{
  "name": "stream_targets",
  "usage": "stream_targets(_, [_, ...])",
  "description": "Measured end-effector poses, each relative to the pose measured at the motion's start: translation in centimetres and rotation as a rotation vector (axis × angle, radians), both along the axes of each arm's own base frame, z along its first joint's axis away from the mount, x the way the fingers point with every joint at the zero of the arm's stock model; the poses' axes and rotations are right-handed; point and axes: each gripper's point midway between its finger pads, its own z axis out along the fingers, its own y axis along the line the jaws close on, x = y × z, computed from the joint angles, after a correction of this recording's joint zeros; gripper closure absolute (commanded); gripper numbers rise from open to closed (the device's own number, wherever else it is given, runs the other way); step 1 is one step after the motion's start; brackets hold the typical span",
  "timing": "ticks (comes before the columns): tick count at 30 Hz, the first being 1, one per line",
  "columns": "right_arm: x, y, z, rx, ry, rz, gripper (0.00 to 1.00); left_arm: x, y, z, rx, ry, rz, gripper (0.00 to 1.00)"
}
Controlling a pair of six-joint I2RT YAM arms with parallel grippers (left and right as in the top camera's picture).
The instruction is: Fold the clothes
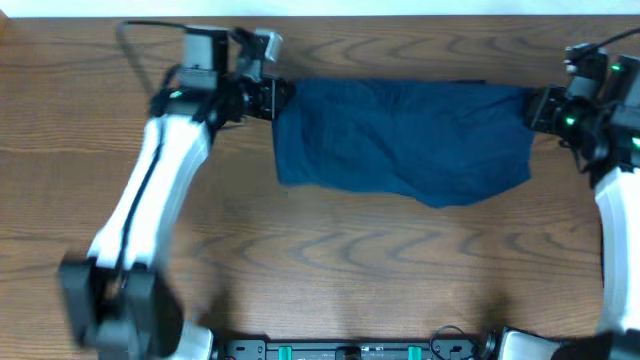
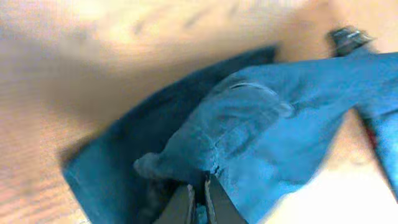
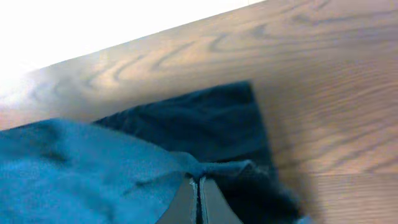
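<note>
The dark navy-blue clothes (image 1: 405,140) hang stretched between my grippers over the far middle of the wooden table, folded over on themselves. My left gripper (image 1: 272,100) is shut on the garment's left far corner; in the left wrist view its jaws (image 2: 199,186) pinch a fold of blue fabric (image 2: 261,124). My right gripper (image 1: 535,108) is shut on the right far corner; in the right wrist view its jaws (image 3: 199,183) pinch a bunched fold of the fabric (image 3: 93,168). Both held edges are lifted well above the table. The button is hidden.
The wooden table (image 1: 350,260) extends toward the front. The far table edge runs just behind the garment (image 1: 400,14). The left arm (image 1: 150,200) reaches across the left side, the right arm (image 1: 615,210) stands along the right edge.
</note>
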Motion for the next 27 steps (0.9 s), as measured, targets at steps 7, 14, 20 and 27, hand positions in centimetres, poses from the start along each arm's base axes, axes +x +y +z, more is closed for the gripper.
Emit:
stream_targets(7, [-3.9, -0.7, 7.3, -0.034, -0.178, -0.066, 0.99, -8.3, 1.8, 11.8, 0.015, -0.244, 0.027, 0.94])
stream_targets(14, [-9.8, 0.8, 14.8, -0.068, -0.372, -0.090, 0.99, -17.6, 4.1, 21.3, -0.001, -0.571, 0.086, 0.94])
stream_targets(20, [-14.3, 1.2, 20.1, -0.104, -0.529, -0.141, 0.99, -25.8, 6.5, 27.7, -0.023, -0.845, 0.171, 0.94])
stream_targets(27, [-14.9, 1.6, 22.1, -0.073, -0.582, -0.150, 0.99, -25.0, 7.9, 28.2, 0.012, -0.855, 0.265, 0.94])
